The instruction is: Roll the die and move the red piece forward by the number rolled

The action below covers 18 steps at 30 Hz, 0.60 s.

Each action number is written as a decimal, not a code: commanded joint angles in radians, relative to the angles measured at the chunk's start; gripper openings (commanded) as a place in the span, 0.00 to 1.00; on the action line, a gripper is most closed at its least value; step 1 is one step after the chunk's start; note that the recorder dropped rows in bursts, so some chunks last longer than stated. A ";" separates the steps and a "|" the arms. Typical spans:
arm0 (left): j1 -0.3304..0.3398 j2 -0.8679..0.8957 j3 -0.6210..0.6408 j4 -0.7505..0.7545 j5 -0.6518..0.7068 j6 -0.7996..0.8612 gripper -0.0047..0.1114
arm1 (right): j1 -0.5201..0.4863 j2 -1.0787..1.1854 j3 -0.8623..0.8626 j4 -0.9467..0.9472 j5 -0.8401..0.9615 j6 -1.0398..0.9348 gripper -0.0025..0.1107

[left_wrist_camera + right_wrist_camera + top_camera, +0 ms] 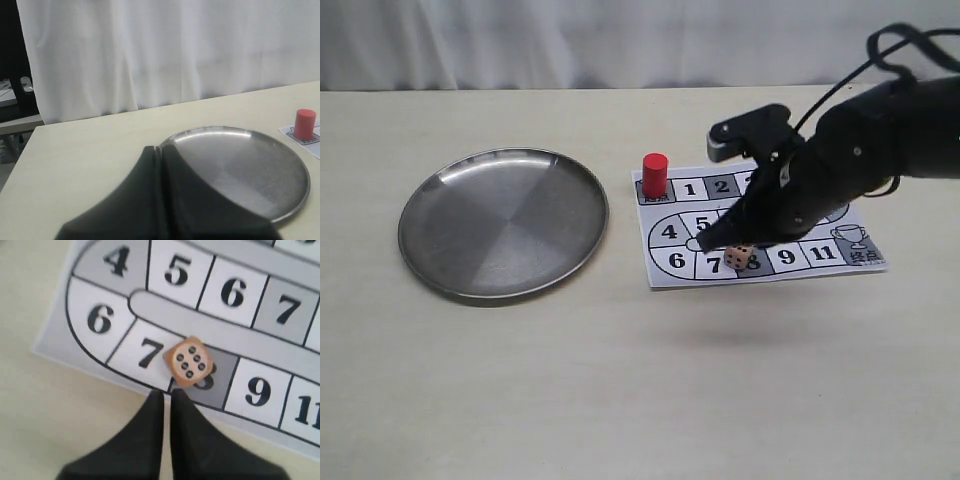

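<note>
The die [188, 361] lies on the game board [788, 256], straddling the line between squares 7 and 8, and the face towards the right wrist camera shows six pips. The right gripper [166, 392] hangs just beside it, jaws pressed together with nothing between them and not touching the cube. The red piece [654, 173] stands upright on the grey corner square ahead of 1, well apart from the die. Off to the left, the steel plate [440, 190] sits on the surface with nothing in it, and the left gripper [160, 148] hovers well away from it, jaws likewise clenched on nothing.

I judge the roll settled at six. Next, the jaws must part, take the peg and set it on square 6.
</note>
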 commanded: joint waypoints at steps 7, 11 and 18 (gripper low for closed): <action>-0.008 -0.001 0.002 -0.002 -0.010 -0.001 0.04 | 0.011 -0.006 -0.180 0.045 -0.088 -0.011 0.38; -0.008 -0.001 0.002 -0.002 -0.010 -0.001 0.04 | 0.033 0.089 -0.254 0.045 -0.167 -0.014 0.59; -0.008 -0.001 0.002 -0.002 -0.010 -0.001 0.04 | 0.021 0.288 -0.424 0.043 -0.184 -0.014 0.69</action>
